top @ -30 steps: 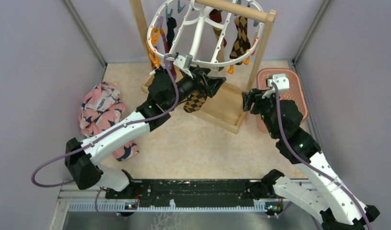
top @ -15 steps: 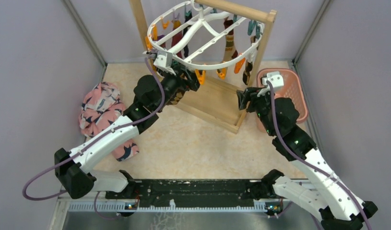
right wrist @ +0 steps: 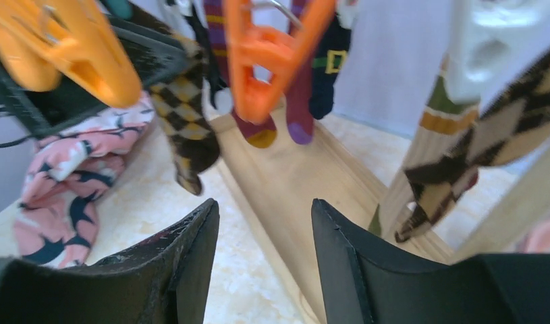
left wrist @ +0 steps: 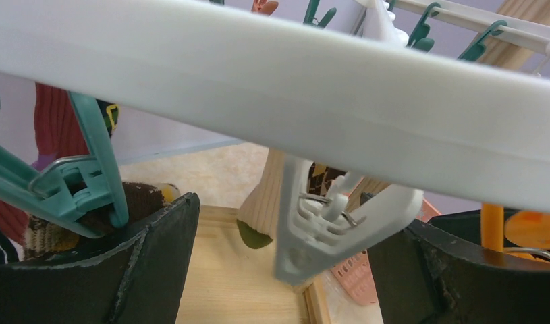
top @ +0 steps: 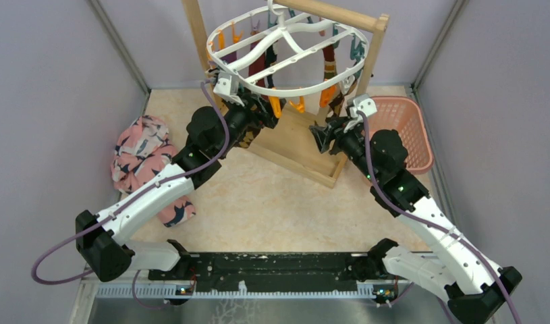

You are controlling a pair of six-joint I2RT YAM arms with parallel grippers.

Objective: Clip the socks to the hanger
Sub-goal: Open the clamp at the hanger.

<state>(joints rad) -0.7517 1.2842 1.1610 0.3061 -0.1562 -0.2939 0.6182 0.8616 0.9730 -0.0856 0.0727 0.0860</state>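
**Top external and wrist views: clipping judged nearly complete, nothing held**

A white plastic oval hanger [top: 312,86], fitted with inner bars and small teal and orange clips, was seen hanging at the top of a tall wooden rack [top: 295,147]. Several long fabric socks [right wrist: 184,115] were noted dangling beneath it: brown-black argyle, maroon-purple, black with a green band, and cream ribbed with an orange stripe. Where their tops could be followed, they were pinched in clips. In the left wrist view a teal clip [left wrist: 76,179] was seen biting a dark brown sock just beside one finger.

The left gripper [left wrist: 285,270] was found under the hanger's near-left rim with its jaws spread wide. The rim crossed above them, and a white clip [left wrist: 326,229] hung between them, touched by neither finger. Nothing was held. The right gripper [right wrist: 265,263] was pointed at the hanging socks from the right, its jaws moderately parted with nothing between them.

A pink plastic lattice basket [top: 410,125] was recorded right of the rack. A bulky pink cloth with dark bird print [top: 140,155] was recorded on the floor at left, well apart from the rack. No unclipped sock was made out in any view.

Judgement: most or all of the clipping was taken as done. Whether any sock was left could not be told, since several clips were hidden.
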